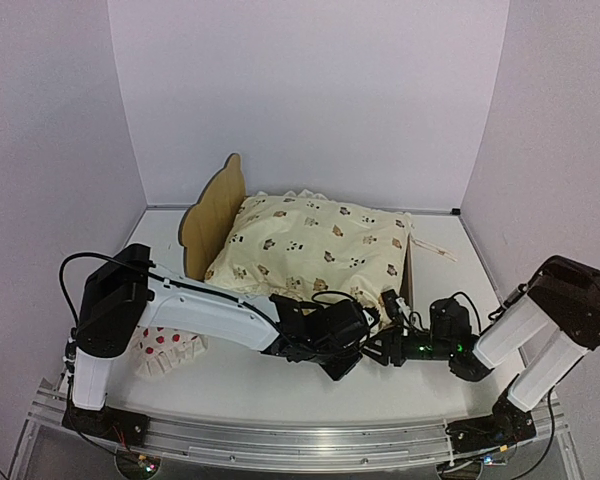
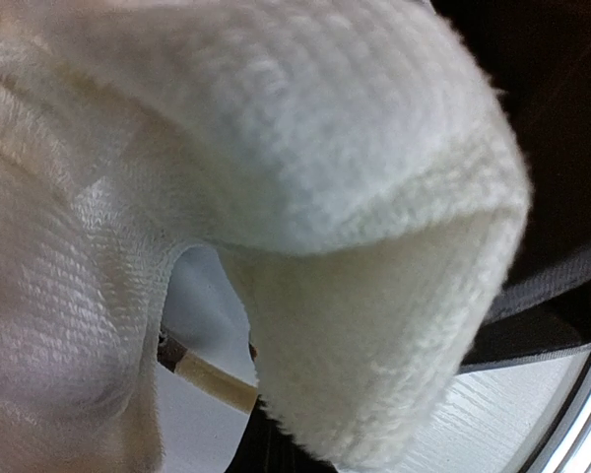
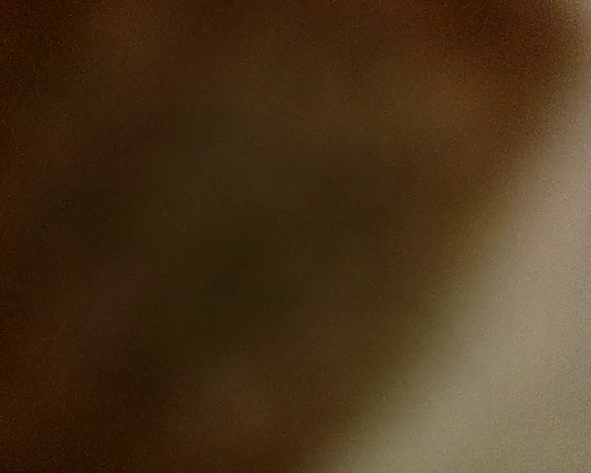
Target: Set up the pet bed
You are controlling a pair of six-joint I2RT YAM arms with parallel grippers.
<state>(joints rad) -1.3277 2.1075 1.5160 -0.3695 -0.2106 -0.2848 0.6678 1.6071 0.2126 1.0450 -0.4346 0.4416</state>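
Where the top camera looks down, you see the pet bed toward the back of the table, its headboard on the left and the quilt draped over it. At the quilt's near edge, your left gripper is clenched. Whether the right gripper is released you cannot tell. A quilt fold fills your left wrist view. Your right wrist view is only a dark blur.

One pet bed. One quilt. One pillow. One table. Two arms: left arm, right arm.
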